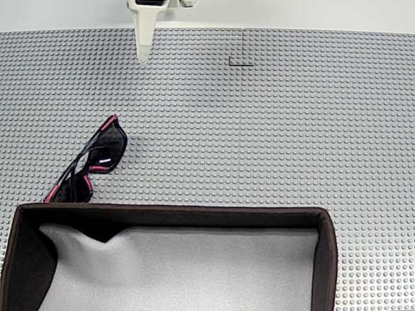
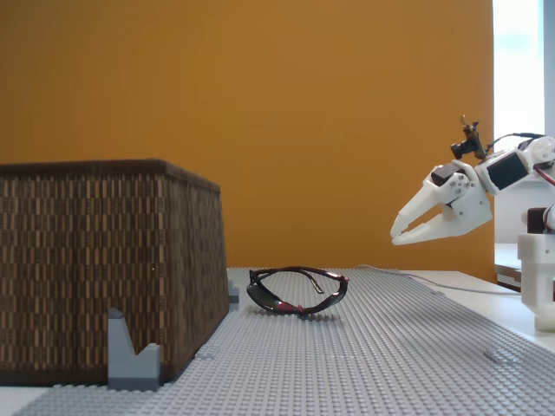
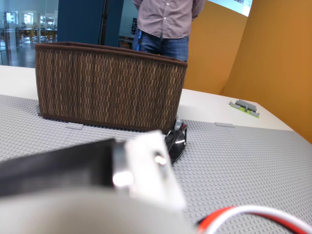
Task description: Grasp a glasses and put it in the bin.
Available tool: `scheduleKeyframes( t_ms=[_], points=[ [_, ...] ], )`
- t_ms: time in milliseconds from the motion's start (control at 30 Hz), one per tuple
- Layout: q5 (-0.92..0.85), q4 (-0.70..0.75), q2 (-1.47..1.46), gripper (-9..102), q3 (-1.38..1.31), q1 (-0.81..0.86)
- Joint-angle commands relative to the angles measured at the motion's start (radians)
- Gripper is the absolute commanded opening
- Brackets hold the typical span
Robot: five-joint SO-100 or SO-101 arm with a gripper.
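Bright even light, soft shadows, blurred wrist foreground

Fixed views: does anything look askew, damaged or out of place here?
Nothing stands out. The black-and-pink wraparound sunglasses lie intact on the grey studded baseplate, angled diagonally, just outside the brown fabric bin. The white gripper hangs above the plate, apart from both.

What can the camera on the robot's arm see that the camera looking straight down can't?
The wrist view alone shows a person standing behind the big dark brown woven fabric bin, plus orange walls. The fixed view from above alone shows the bin's pale grey padded lining and the white gripper tip at the top edge. Both show the black wraparound sunglasses with pink accents lying outside the bin on the grey studded baseplate.
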Motion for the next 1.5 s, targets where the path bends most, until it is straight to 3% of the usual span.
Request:
scheduleKeyframes(
  t_ms=[0,500,733,1167,1467],
  points=[
    [-0.247,-0.072,-0.032,0,-0.031,0.095],
    [-0.221,-0.072,-0.104,1,-0.072,0.107],
    [-0.143,-0.100,-0.492,4,-0.321,0.143],
    [-0.176,-0.161,-0.982,23,-0.499,0.279],
    [-0.238,-0.173,-1.253,23,-0.706,0.272]
  ],
)
